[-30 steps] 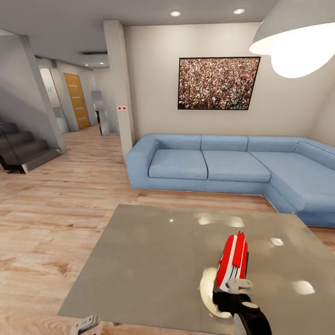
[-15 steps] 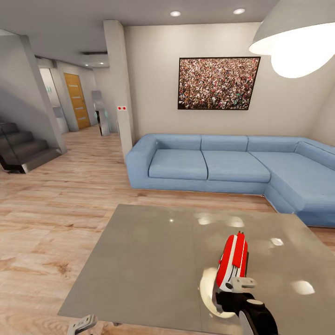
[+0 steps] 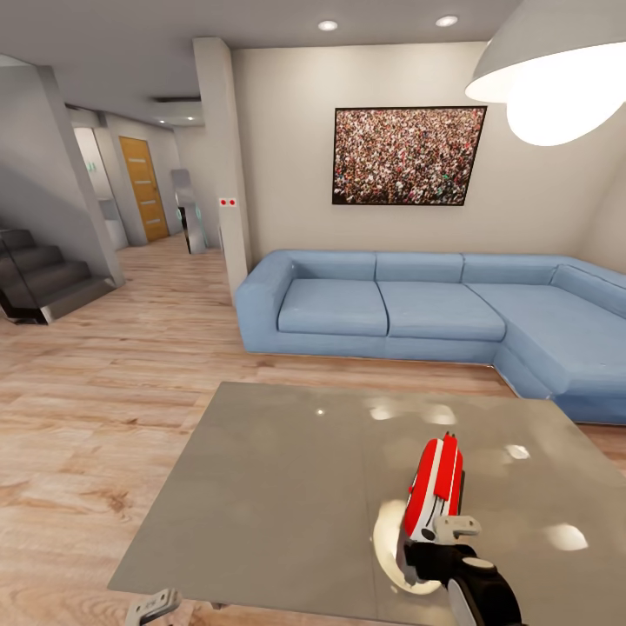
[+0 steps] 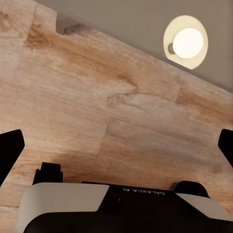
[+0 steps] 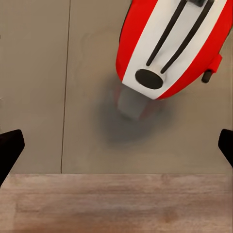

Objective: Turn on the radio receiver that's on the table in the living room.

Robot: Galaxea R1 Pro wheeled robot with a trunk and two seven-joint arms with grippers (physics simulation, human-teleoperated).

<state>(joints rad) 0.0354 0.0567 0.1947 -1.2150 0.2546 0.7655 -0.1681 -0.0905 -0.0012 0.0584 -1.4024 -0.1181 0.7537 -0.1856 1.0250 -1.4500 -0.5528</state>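
Beyond the worktop (image 3: 287, 487): blue sofa (image 3: 417, 309) on wood floor (image 3: 87, 391), crowd picture (image 3: 407, 156) on wall above it. Grey worktop carries the radio receiver (image 3: 432, 487), red with white band, near its front-right part. Right pincer (image 3: 443, 532) sits just at the radio's near end, fingers spread wide apart in wrist view. Left pincer (image 3: 155, 606) low off the worktop's front-left edge, over floor, fingers also apart
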